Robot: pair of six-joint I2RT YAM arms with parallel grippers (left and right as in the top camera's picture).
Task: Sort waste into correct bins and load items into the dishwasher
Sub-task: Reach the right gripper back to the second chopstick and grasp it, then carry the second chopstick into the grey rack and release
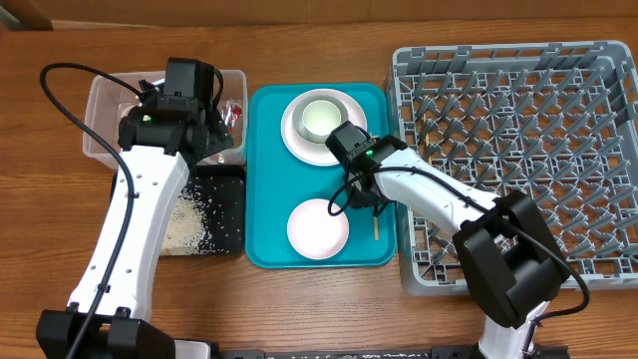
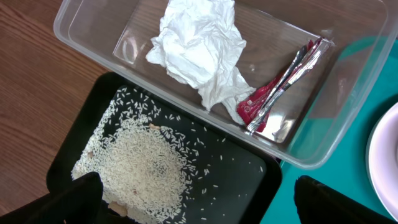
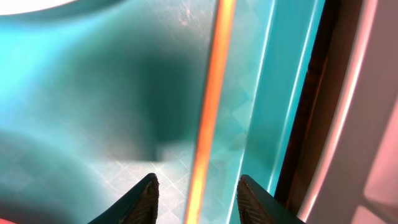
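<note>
Crumpled white tissue [image 2: 199, 46] and a red wrapper [image 2: 280, 87] lie in the clear tub [image 2: 348, 118]. Rice grains [image 2: 143, 168] are heaped in the black tray [image 2: 242, 180]. My left gripper [image 2: 205, 208] hangs open above that tray, empty. On the teal tray [image 1: 269, 170] a white plate [image 1: 295, 135] carries a bowl [image 1: 321, 118], and another white bowl [image 1: 317, 227] sits nearer the front. A wooden chopstick [image 3: 208, 112] lies along the tray's right side. My right gripper [image 3: 202, 199] is low over it, open, a fingertip [image 3: 146, 196] on each side and not touching.
The grey dish rack [image 1: 528, 150] fills the right of the table, right next to the teal tray's edge [image 3: 292, 93]. The tub [image 1: 100, 110] and black tray [image 1: 224, 214] stand left of the teal tray. Brown tabletop [image 1: 40, 229] lies further left.
</note>
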